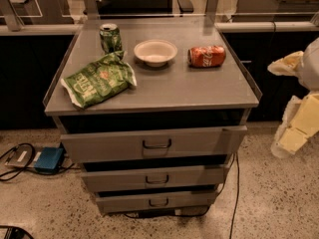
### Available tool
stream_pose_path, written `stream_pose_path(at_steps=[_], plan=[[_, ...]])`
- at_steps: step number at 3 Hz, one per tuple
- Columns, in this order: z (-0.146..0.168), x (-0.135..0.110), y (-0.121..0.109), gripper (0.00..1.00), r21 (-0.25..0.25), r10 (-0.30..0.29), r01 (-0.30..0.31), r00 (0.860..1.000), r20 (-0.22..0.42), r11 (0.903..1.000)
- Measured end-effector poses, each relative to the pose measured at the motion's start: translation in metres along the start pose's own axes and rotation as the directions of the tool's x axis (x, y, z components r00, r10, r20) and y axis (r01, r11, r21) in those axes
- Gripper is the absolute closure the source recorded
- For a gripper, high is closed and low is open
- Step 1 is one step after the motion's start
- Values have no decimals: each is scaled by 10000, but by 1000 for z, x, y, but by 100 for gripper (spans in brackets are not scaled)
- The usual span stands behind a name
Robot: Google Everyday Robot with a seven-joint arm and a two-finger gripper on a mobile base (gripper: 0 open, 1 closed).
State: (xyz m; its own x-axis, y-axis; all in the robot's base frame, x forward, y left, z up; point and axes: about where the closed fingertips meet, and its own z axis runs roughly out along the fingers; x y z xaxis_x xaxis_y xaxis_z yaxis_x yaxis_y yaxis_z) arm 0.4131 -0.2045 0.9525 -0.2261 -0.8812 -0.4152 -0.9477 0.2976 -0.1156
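Note:
My gripper [293,118] shows as pale yellow parts at the right edge of the camera view, beside the grey drawer cabinet [199,91] and apart from it. It holds nothing that I can see. On the cabinet top a red soda can [207,56] lies on its side at the back right, nearest the gripper. A white bowl [155,52] sits at the back middle. A green can [110,38] stands upright at the back left, with a green chip bag [98,78] lying in front of it.
The cabinet has three drawers; the top drawer [157,143] stands slightly pulled out. A blue box [49,159] and cables lie on the speckled floor at the left. A black cable [234,193] hangs at the cabinet's right. Dark counters run behind.

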Motion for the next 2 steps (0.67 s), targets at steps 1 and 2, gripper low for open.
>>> stream_pose_path(at_steps=[1, 2], plan=[[0, 0, 0, 0, 0, 0, 0, 10000, 0, 10000], [0, 0, 0, 19, 1, 0, 0, 10000, 0, 10000]])
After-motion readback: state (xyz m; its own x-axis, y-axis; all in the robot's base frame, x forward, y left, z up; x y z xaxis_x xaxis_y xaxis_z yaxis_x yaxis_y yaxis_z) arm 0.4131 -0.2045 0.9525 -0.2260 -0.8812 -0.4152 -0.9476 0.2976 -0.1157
